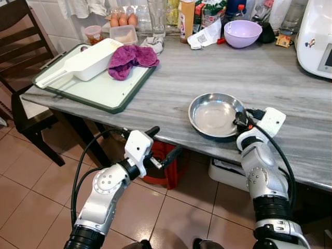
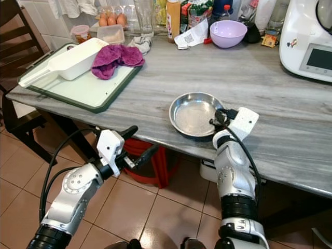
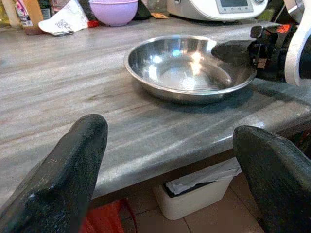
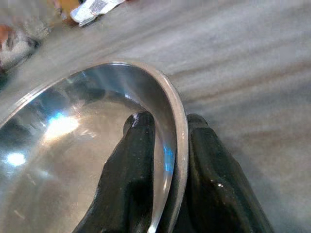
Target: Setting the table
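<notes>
Right gripper (image 4: 167, 145) clamping rim of steel bowl (image 1: 215, 114), one finger inside, one outside; bowl apparently resting flat near front edge of grey table (image 1: 218, 72). Left gripper (image 3: 170, 160) hovering in front of table edge, jaws spread wide, nothing between; bowl lying beyond them.

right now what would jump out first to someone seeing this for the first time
The steel bowl near the front edge of the grey table, its rim pinched by the right gripper, one finger inside and one outside. Next, the left gripper hanging open just in front of the table edge. At the far left, a purple cloth lies on a green-rimmed tray beside a white scoop.
</notes>
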Controlling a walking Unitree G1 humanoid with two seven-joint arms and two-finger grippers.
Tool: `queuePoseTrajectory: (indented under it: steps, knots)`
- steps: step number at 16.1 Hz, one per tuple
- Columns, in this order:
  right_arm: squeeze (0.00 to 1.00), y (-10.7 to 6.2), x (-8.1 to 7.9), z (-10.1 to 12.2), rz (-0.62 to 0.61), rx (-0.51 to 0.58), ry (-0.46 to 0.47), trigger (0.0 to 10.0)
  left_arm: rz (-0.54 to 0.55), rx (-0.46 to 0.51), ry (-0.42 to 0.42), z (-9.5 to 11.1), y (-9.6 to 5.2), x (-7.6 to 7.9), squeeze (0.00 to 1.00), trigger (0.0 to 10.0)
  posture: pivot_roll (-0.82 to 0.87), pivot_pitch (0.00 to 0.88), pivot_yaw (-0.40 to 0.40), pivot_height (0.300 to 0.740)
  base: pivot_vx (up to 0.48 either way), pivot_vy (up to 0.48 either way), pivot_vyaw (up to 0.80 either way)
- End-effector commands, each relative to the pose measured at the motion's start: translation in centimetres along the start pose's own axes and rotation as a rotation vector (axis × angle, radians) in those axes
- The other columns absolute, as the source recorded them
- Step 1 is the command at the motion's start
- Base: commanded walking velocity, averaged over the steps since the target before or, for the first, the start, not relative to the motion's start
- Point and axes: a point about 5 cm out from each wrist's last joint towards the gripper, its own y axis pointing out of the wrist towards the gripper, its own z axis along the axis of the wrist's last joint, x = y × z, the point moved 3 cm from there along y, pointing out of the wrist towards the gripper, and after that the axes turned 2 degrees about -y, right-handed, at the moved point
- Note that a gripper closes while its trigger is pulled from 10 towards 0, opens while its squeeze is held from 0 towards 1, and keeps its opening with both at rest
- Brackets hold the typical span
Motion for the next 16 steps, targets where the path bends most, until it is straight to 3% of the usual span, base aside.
queuePoseTrajectory:
  steps: [1,2,3,5,10,11,12,13,15,16]
  knots:
    - [1.0,0.1,-0.1,-0.3,-0.013,-0.013,-0.094,10.0,0.016,0.0,0.011,0.1,0.0,-0.4,0.0,10.0,-0.12,0.134,0.082,0.74,0.0,0.0,0.0]
    - [0.97,0.0,-0.1,-0.3,-0.003,-0.011,-0.107,10.0,0.017,0.001,0.01,0.1,0.0,-0.4,0.0,10.0,-0.12,0.134,0.082,0.74,0.0,0.0,0.0]
    - [0.0,-0.1,0.0,-0.2,0.003,0.002,-0.16,10.0,0.023,0.002,0.008,0.1,0.1,-0.4,0.0,10.0,-0.12,0.134,0.082,0.74,0.0,0.0,0.0]
    - [0.0,-0.3,0.1,0.3,0.014,0.039,-0.213,10.0,0.045,0.008,0.008,0.2,0.3,-0.7,0.0,10.0,-0.12,0.133,0.083,0.74,0.0,0.0,0.0]
    - [0.0,-0.2,0.6,-0.6,-0.02,-0.003,-0.272,10.0,0.056,0.02,0.002,0.5,0.6,-0.8,0.0,10.0,-0.12,0.129,0.087,0.74,0.0,0.0,0.0]
    - [0.47,-0.2,0.2,-0.7,0.01,-0.013,-0.261,10.0,0.058,0.021,0.004,0.5,0.6,-0.9,0.0,10.0,-0.12,0.129,0.087,0.74,0.0,0.0,0.0]
    - [0.47,-0.2,0.2,-0.7,0.005,-0.011,-0.272,10.0,0.059,0.021,0.005,0.5,0.6,-0.9,0.0,10.0,-0.12,0.129,0.087,0.74,0.0,0.0,0.0]
    - [1.0,-0.3,0.2,-0.7,-0.001,-0.005,-0.309,10.0,0.065,0.025,0.009,0.7,0.6,-1.1,0.0,10.0,-0.12,0.129,0.087,0.74,0.0,0.0,0.0]
    - [1.0,-0.5,0.0,-1.1,-0.017,-0.01,-0.367,10.0,0.072,0.028,0.01,0.8,0.7,-1.2,0.0,10.0,-0.12,0.129,0.087,0.74,0.0,0.0,0.0]
    - [1.0,-0.8,0.1,-1.2,0.004,-0.021,-0.307,10.0,0.078,0.031,0.008,0.8,0.7,-1.2,0.0,10.0,-0.12,0.129,0.087,0.74,0.0,0.0,0.0]
